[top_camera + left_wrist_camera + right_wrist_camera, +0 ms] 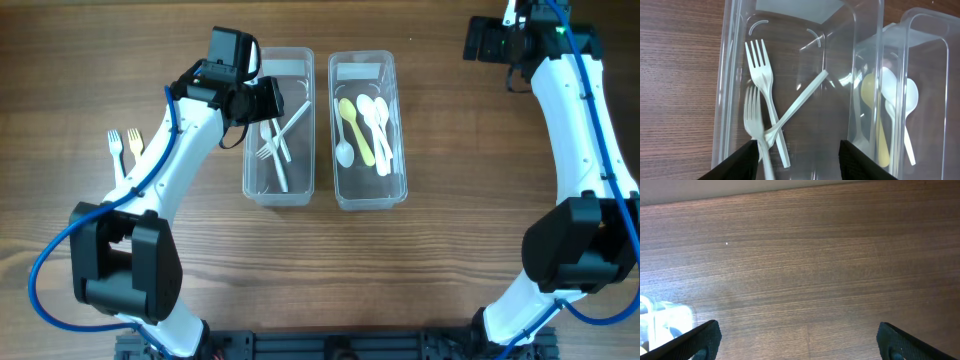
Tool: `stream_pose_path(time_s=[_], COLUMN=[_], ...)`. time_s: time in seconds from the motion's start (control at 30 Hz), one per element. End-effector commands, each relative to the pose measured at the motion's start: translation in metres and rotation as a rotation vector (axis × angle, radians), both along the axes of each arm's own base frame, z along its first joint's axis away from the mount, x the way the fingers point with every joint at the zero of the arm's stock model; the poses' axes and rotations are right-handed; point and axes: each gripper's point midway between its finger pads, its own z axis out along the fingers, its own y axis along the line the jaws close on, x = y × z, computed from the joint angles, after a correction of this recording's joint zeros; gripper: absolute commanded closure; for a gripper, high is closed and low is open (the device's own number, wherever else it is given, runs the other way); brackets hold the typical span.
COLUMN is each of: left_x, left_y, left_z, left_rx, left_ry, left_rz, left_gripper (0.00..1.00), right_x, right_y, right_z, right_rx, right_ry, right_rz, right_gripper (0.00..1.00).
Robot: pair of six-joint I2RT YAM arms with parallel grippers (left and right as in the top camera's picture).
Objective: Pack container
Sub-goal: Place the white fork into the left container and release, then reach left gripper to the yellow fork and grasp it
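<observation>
Two clear plastic containers stand side by side. The left container point(279, 125) holds three white forks point(761, 80), lying crossed. The right container point(367, 128) holds white spoons and a yellow spoon point(356, 128). My left gripper point(262, 100) hangs over the left container with its jaws point(799, 150) half open. One blurred white fork point(756, 125) lies right next to its left finger, not clamped. My right gripper point(480, 40) is at the far right back, open and empty point(797, 335) over bare wood.
A white fork point(115, 145) and a yellow fork point(134, 143) lie on the wooden table left of my left arm. A corner of the right container point(660, 320) shows at the left edge of the right wrist view.
</observation>
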Motion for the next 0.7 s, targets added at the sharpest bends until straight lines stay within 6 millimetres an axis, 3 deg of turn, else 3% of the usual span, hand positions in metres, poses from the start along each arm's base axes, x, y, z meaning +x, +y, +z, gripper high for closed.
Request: stream_pose_path(time_s=[0.0,0.17,0.2,0.37,0.5,0.67], left_x=[0.013,0.000,-0.010,-0.042,-0.058,-0.068], left_y=[0.028,0.119,0.144,0.212,0.247,0.266], left_z=[0.046,0.065,0.060,0.042,0.018,-0.029], left_rx=[0.058,0.244,0.284,0.363,0.363,0.352], left_ry=[-0.118,-0.108,-0.061,0.086,0.161,0.248], left_rz=[0.027,0.253,0.308,0.455,0.539,0.577], left_gripper=[0.43,0.42,0.41,0.39,0.41,0.43], right_x=[0.000,0.000,0.000,0.000,0.000,0.000], right_y=[-0.002,-0.002,-0.002,-0.002,-0.002,-0.002], right_z=[0.001,0.001,0.001,0.001,0.001,0.001], right_rx=[-0.017,-0.017,-0.017,-0.017,-0.017,-0.017], right_ry=[-0.002,-0.002,-0.002,-0.002,-0.002,-0.002], right_rz=[-0.004,-0.005,-0.005,-0.005,-0.005,-0.005], right_gripper=[0.00,0.00,0.00,0.00,0.00,0.00])
